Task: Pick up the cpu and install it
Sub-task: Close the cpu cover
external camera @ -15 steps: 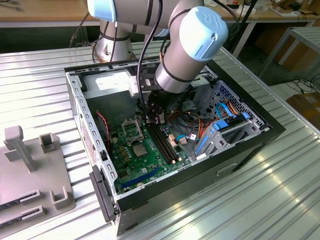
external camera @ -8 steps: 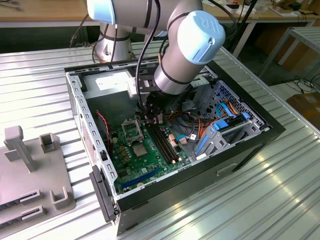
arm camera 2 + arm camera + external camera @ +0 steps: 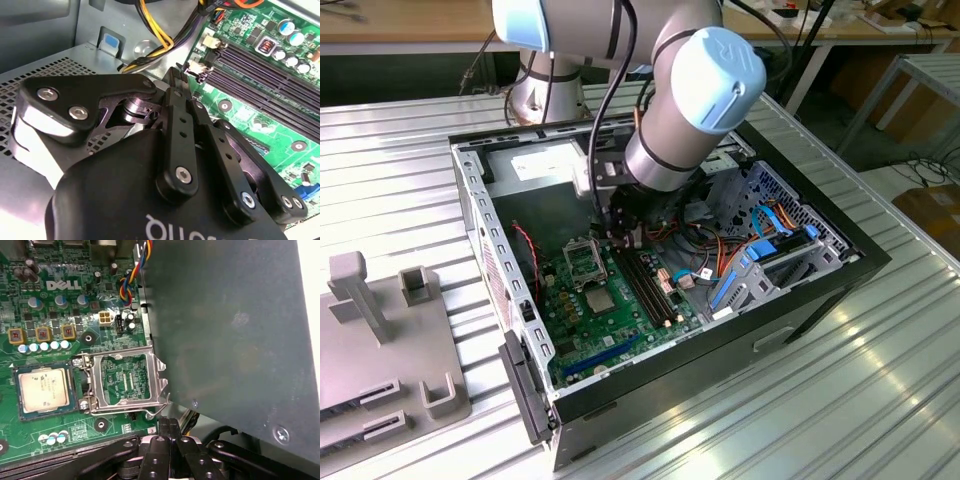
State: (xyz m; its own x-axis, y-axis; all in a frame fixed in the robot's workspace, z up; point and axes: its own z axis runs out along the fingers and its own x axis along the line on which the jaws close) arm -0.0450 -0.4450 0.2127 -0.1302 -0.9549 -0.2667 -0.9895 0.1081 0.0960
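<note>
A big table [image 3: 880,380] with a shiny, ribbed metal top is seen in the exterior view. An open black computer case [image 3: 800,310] is laid on its side in the middle of it. A grey plastic stand [image 3: 380,340] with slots and posts is placed near the exterior view's left, just beside the case.

The arm [image 3: 670,130] is a silver-grey tube with rounded pale-blue joint caps, and a black cable runs down along it. Below its wrist sits the gripper [image 3: 182,97], matte black, built of flat linkage bars pinned with silver screws, on a rounded black body bearing white lettering.
</note>
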